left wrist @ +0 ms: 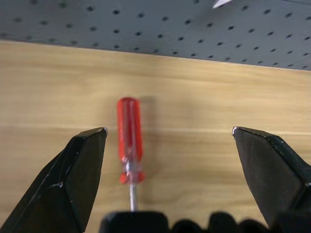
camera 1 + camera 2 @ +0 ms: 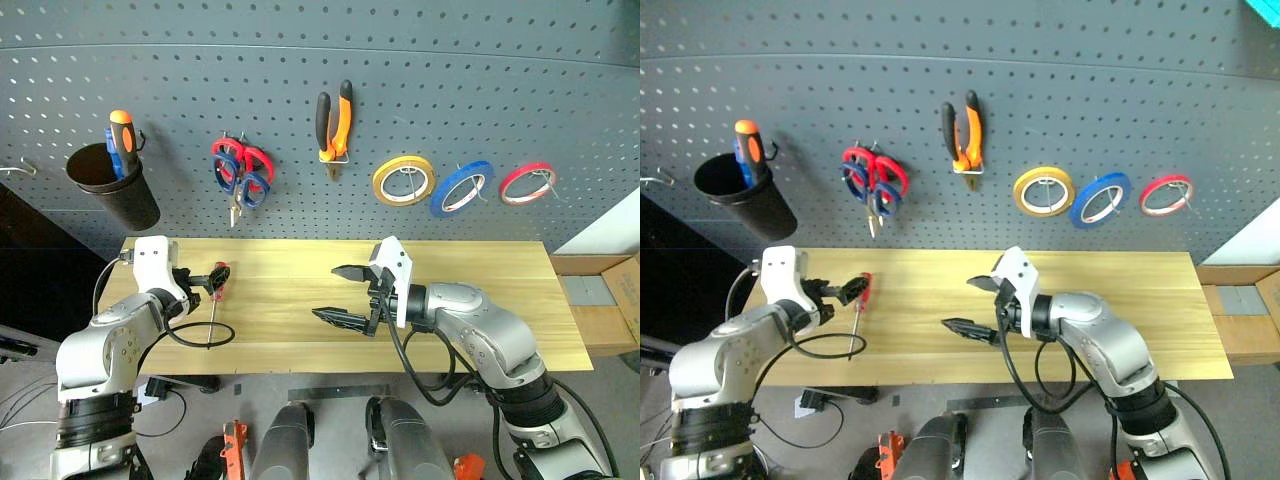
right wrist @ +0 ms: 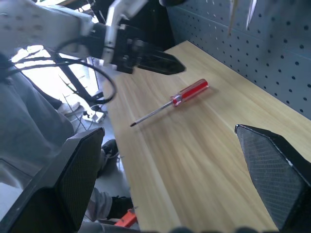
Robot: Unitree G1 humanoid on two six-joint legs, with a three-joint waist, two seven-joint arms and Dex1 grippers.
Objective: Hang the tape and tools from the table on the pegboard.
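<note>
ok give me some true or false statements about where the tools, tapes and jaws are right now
1. The small red-handled screwdriver lies on the light wooden table. True.
2. The thin blue tape ring is on the table. False: it hangs on the dark grey pegboard.
3. The left gripper has shut jaws. False: they stand open.
4. The orange-and-black pliers hang on the pegboard. True.
5. The right gripper holds the screwdriver. False: it is open, empty.

Both arms are glossy silver-grey shells with black joints. Each wrist carries a white block. The left gripper (image 2: pixel 205 284) and right gripper (image 2: pixel 343 294) have black, wedge-shaped fingers (image 1: pixel 80 170). Black cables loop from the forearms.
</note>
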